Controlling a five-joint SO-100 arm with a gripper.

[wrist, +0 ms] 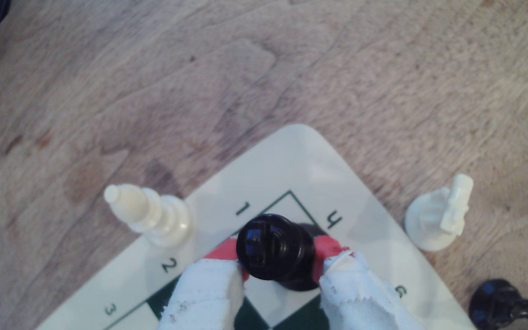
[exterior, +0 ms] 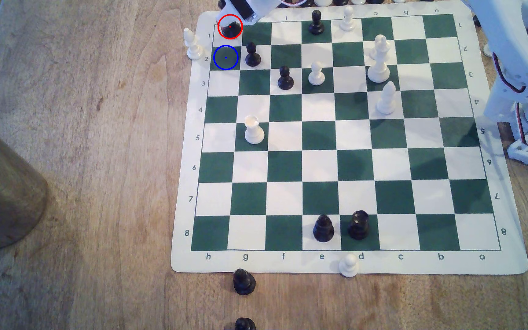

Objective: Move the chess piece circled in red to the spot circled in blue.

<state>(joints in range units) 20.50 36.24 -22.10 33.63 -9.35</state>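
In the wrist view the hand (wrist: 280, 263) is sitting at the bottom centre of the frame, its two white-wrapped fingers (wrist: 205, 295) with red pads closing on the king (wrist: 275, 250) from either side. The piece is standing between the pads, which are pressing its upper body. In the exterior view the hand (exterior: 240, 14) is reaching into the upper left of the frame, covering most of the king (exterior: 229, 28) on the red-circled corner square of the board (exterior: 351, 263). The blue-circled spot (exterior: 225, 57) is lying just below it in the frame. A black pawn (exterior: 252, 55) is standing beside the spot, and a white bishop (exterior: 193, 44) is standing by the board's edge on the bench (exterior: 97, 127).
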